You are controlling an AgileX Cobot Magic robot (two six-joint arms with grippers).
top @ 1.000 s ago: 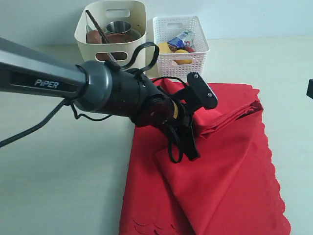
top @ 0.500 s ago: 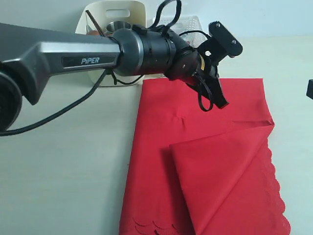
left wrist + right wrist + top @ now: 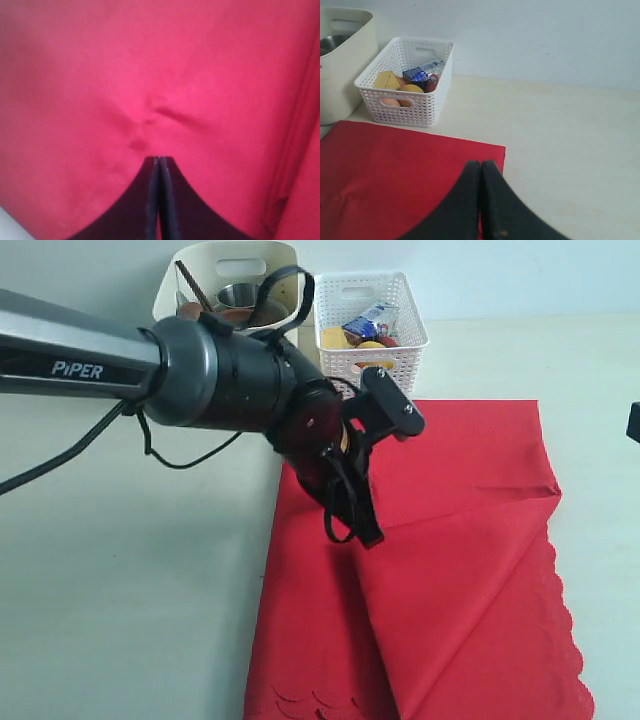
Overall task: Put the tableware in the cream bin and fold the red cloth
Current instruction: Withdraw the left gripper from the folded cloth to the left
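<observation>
Red fabric takes up most of the scene. The large plain red cloth (image 3: pixel 450 540) lies on the pale surface (image 3: pixel 120 590) with one big flap turned diagonally over the rest, and scallops show along its outer edge. Just beyond the cloth's far edge stands the tall cream plastic bin (image 3: pixel 230 260). A steel cup (image 3: pixel 242 293) and some brown wooden pieces are visible inside it, though not every item can be made out. Beside the bin is the white perforated basket (image 3: pixel 370 350), which holds food items.

No tableware shows on the surface around the cloth, so the sorting half of the task looks finished.

The folding appears to be partway. There is one slanted fold with uneven edges, and a tidier second fold is probably needed.

The left end effector (image 3: pixel 158 160) is pressed together with its tips down on the cloth near the fold line. Small puckers sit just ahead of the tips, and no fabric can be seen between the jaws. The right end effector (image 3: pixel 481 165) is also pressed together and empty, hanging off to the right of the cloth.
</observation>
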